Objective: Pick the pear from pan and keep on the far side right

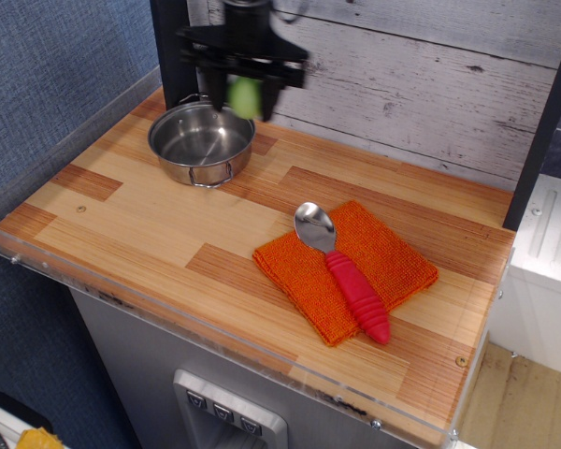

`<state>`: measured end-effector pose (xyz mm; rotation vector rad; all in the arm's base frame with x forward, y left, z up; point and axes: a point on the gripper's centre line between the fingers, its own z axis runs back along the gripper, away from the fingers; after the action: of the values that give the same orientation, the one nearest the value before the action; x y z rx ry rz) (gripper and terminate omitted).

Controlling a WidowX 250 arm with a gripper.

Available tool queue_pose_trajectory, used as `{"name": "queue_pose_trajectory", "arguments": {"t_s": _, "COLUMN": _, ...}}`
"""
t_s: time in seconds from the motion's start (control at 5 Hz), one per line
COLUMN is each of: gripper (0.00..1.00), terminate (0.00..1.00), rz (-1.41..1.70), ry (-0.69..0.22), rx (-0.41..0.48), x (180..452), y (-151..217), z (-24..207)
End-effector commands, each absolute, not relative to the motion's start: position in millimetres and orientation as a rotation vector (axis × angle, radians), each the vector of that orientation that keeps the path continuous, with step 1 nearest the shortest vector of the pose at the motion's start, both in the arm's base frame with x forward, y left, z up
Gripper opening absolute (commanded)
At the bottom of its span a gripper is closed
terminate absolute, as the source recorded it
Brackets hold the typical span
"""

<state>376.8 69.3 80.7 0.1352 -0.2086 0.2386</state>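
The light-green pear [245, 96] hangs in the air, held between the black fingers of my gripper [244, 99]. The gripper is shut on it, well above the table, just right of the pan and close to the back wall. The shiny steel pan [201, 143] stands at the far left of the wooden table with nothing in it; one wire loop handle points to the front. The view is blurred around the gripper.
An orange cloth [346, 268] lies at the front right with a steel spoon with a red handle [344, 271] on it. A clear plastic rim [215, 332] runs along the table's front and left edges. A grey plank wall [402, 84] stands behind.
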Motion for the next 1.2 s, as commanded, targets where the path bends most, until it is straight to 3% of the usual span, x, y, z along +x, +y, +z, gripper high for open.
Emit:
{"name": "queue_pose_trajectory", "arguments": {"t_s": 0.0, "gripper": 0.0, "terminate": 0.0, "rz": 0.133, "ry": -0.256, "rx": 0.062, "x": 379, "y": 6, "z": 92}}
{"name": "queue_pose_trajectory", "arguments": {"t_s": 0.6, "gripper": 0.0, "terminate": 0.0, "rz": 0.004, "ry": -0.219, "rx": 0.03, "x": 379, "y": -44, "z": 49}}
{"name": "queue_pose_trajectory", "arguments": {"t_s": 1.0, "gripper": 0.0, "terminate": 0.0, "rz": -0.016, "ry": -0.25, "rx": 0.042, "x": 386, "y": -56, "z": 31}}
